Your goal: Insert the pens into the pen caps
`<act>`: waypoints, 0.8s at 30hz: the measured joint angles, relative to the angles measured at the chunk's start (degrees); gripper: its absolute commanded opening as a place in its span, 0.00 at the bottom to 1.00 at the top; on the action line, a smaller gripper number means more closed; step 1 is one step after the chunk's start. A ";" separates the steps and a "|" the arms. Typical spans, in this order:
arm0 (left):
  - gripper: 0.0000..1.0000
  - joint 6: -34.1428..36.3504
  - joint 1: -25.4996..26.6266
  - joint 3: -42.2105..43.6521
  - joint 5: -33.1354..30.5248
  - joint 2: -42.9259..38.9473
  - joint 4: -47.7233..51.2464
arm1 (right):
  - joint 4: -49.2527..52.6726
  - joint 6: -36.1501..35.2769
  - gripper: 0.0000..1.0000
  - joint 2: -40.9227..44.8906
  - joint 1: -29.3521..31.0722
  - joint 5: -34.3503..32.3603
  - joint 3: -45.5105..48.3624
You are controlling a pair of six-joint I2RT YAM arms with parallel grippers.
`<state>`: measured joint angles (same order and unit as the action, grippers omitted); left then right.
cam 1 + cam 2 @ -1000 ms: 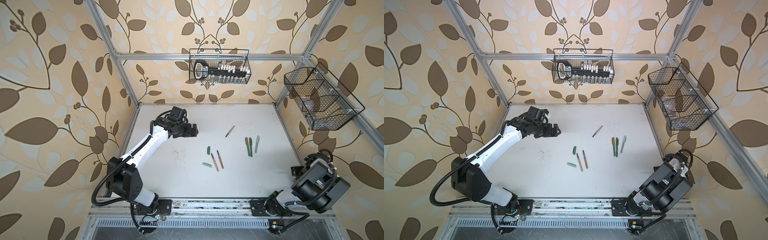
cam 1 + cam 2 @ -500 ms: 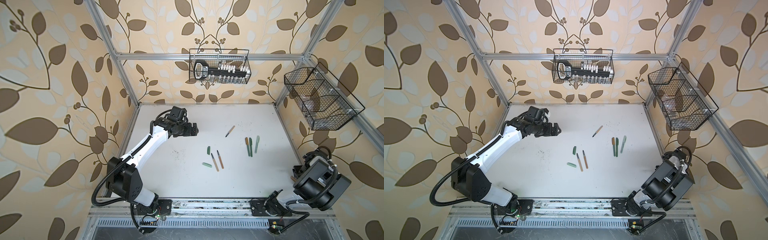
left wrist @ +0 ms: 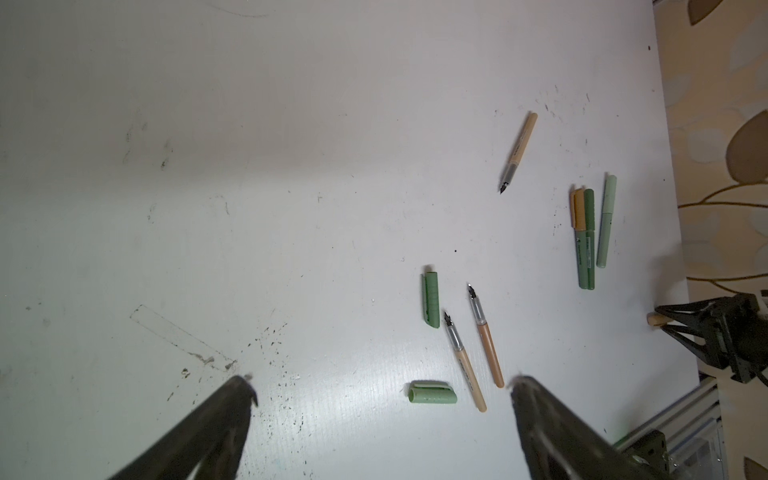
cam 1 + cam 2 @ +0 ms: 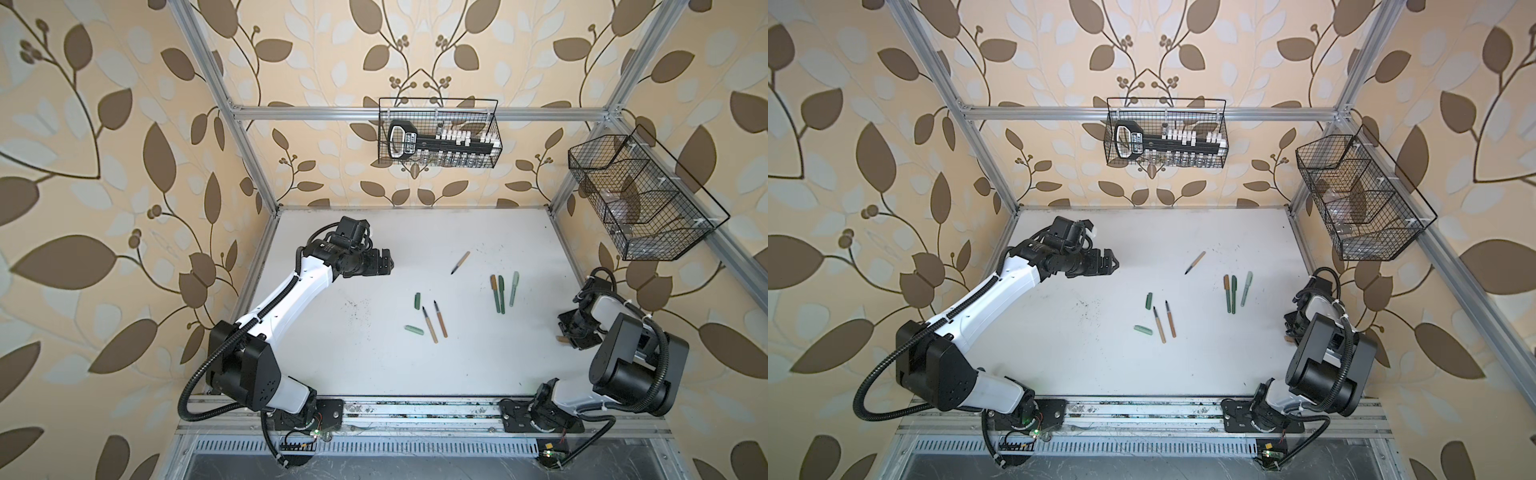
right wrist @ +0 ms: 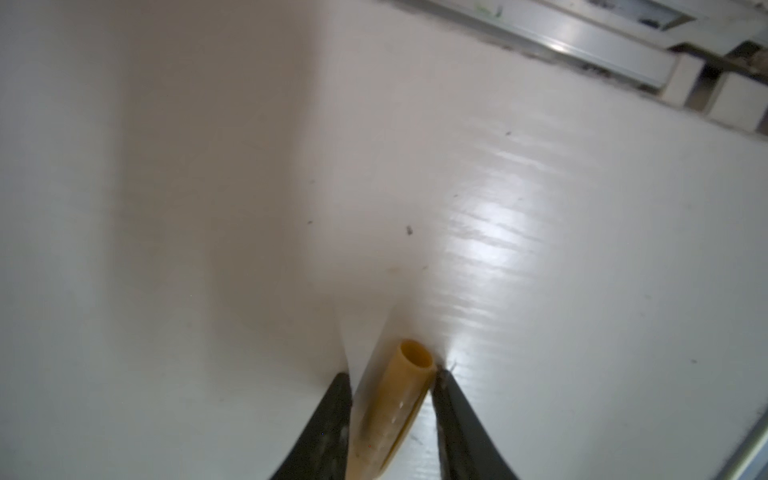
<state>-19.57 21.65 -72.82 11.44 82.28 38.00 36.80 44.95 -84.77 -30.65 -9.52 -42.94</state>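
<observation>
My right gripper (image 5: 390, 374) is low at the table's right edge, shut on a tan pen cap (image 5: 399, 390) whose open end pokes out past the fingertips. In a top view the cap's end (image 4: 563, 340) shows beside the gripper (image 4: 571, 332). My left gripper (image 4: 388, 266) hovers open and empty over the back left; in its wrist view the fingers (image 3: 241, 399) stand wide apart. Uncapped tan pens lie mid-table (image 4: 430, 325) (image 4: 440, 319) and one farther back (image 4: 460, 262). A dark green cap (image 4: 417, 300) and a pale green cap (image 4: 414, 329) lie beside the pair.
Three capped pens (image 4: 500, 293) lie side by side right of centre, one of them pale green (image 4: 514, 287). Wire baskets hang on the back wall (image 4: 438, 137) and the right wall (image 4: 640, 199). Aluminium frame rails (image 4: 415, 409) border the white table.
The right gripper's jaws have closed in on the tan pen cap, and that arm has shifted slightly. The left arm has stayed put with its jaws open.
</observation>
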 measured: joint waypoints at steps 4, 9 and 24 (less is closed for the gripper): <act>0.99 -0.20 0.00 1.25 -0.37 -2.60 -0.26 | -0.11 0.02 0.36 -1.31 6.01 1.77 -1.36; 0.99 -0.57 0.00 3.72 -1.44 -5.29 -0.57 | 0.74 0.00 0.37 -2.05 13.46 3.89 -2.40; 0.99 -1.81 0.00 7.19 -2.95 -9.53 -1.51 | 1.53 -1.49 0.41 -4.22 21.11 7.85 -4.83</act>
<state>-21.39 21.65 -65.63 8.49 72.75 36.49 38.33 43.46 -88.99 -9.54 -1.67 -47.77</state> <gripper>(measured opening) 0.988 0.385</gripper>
